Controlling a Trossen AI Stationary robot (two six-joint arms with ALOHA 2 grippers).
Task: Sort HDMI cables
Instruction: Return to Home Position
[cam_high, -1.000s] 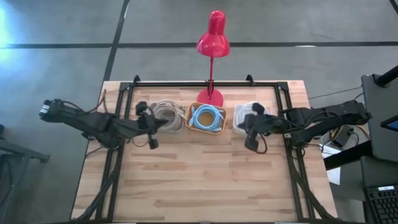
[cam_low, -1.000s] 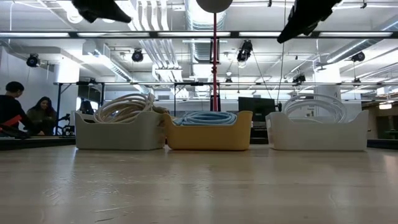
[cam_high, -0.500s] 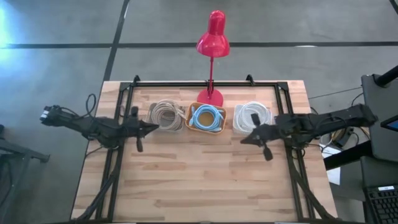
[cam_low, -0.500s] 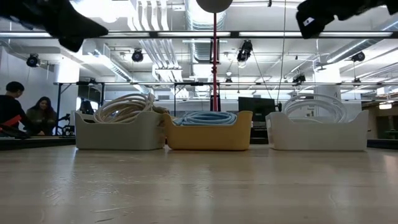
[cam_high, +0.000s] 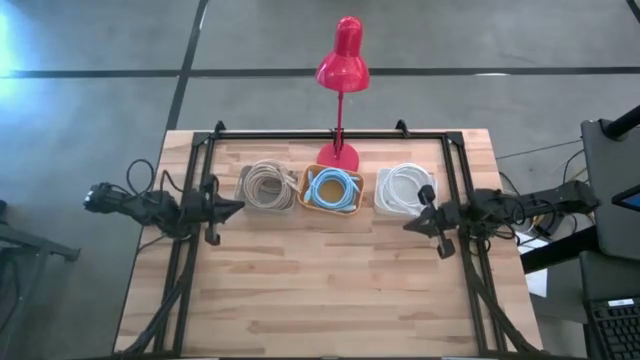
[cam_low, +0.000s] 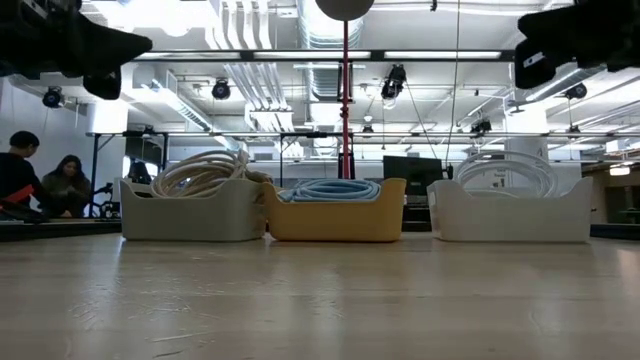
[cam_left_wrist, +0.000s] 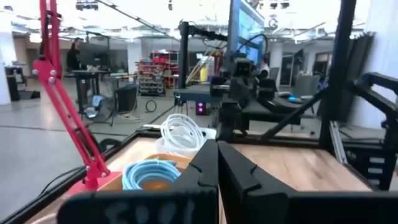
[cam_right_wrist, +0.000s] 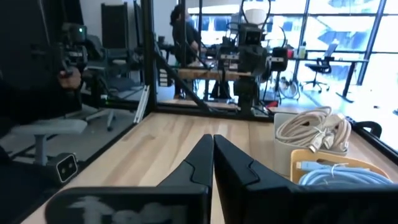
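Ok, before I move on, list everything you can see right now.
beige cables: coils, count unclear, in the pale left bin
blue cables: coils, count unclear, in the orange bin, middle
white cables: coils, count unclear, in the white right bin
lamp: one, red, behind the orange bin
table: one, light wood
people: two, far left background, low view
left pincer: shut, empty, over the table's left side
right pincer: shut, empty, over its right side

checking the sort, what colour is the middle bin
The middle bin is orange; the high view shows it best.
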